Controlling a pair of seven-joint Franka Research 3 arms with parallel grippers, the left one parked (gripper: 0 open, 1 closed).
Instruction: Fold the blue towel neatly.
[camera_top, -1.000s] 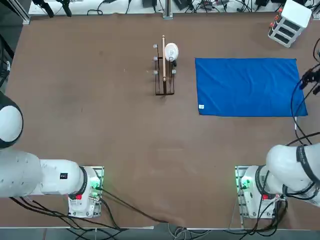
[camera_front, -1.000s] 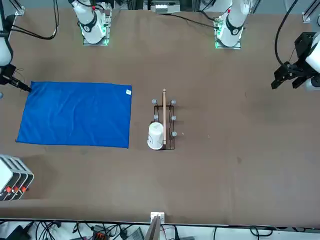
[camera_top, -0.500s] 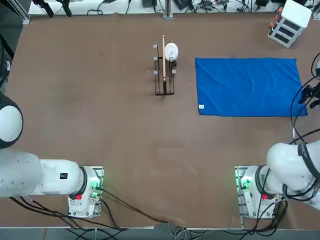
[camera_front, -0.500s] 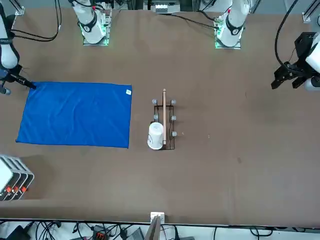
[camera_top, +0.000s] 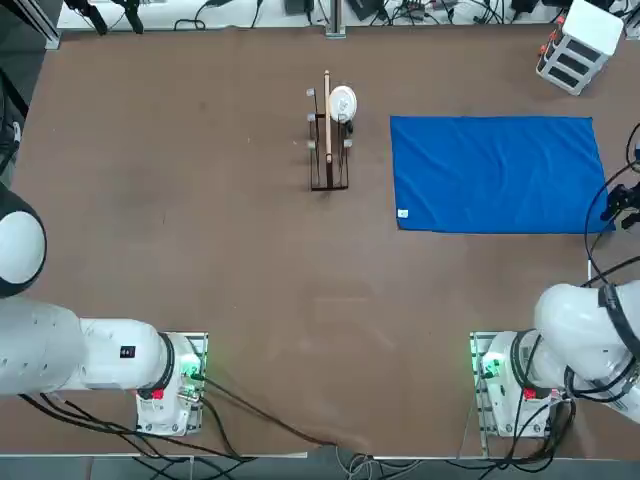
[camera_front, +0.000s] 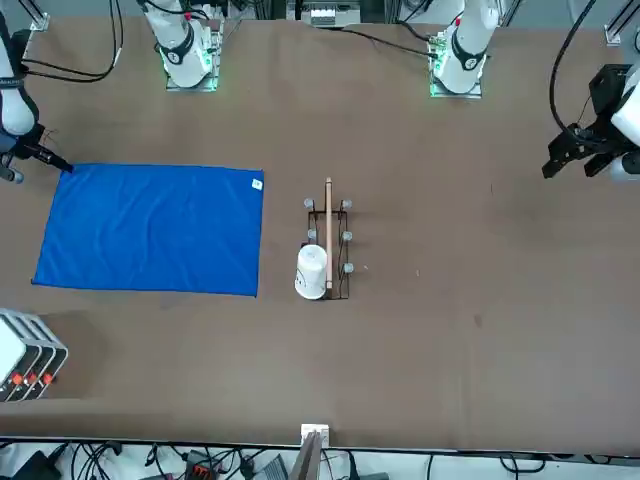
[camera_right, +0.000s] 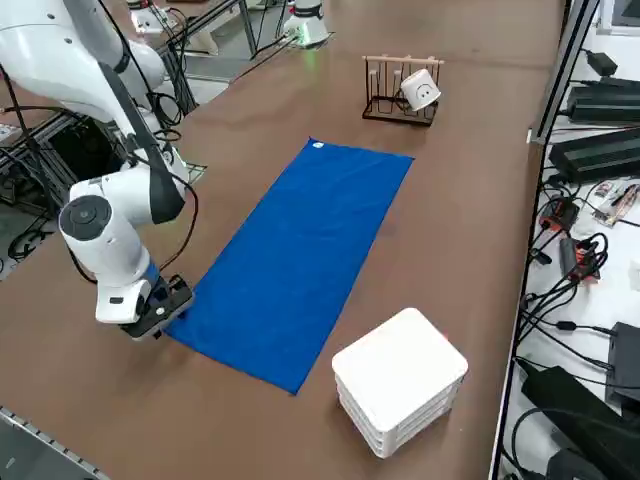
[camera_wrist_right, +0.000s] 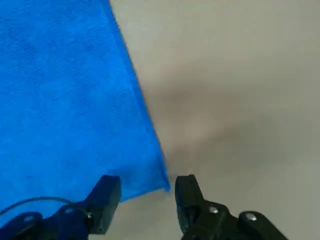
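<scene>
Right gripper (camera_wrist_right: 145, 197), half cut off overhead, hung empty with jaws parted astride the flat royal-blue rectangular towel's (camera_top: 497, 174) corner.

- The towel (camera_top: 497, 174) is lying flat on the bench (camera_top: 200, 220), on the robot's right half.
- The rack (camera_top: 328, 140) is standing just left of the towel in the top view — a cup (camera_top: 342, 102) is sitting on its far end.
- A box (camera_right: 400, 380) is sitting beyond the towel's far right corner.
- The right claw (camera_wrist_right: 147, 197) is hanging at the towel's near right corner, fingers apart — one over the cloth, one over the bench.
</scene>
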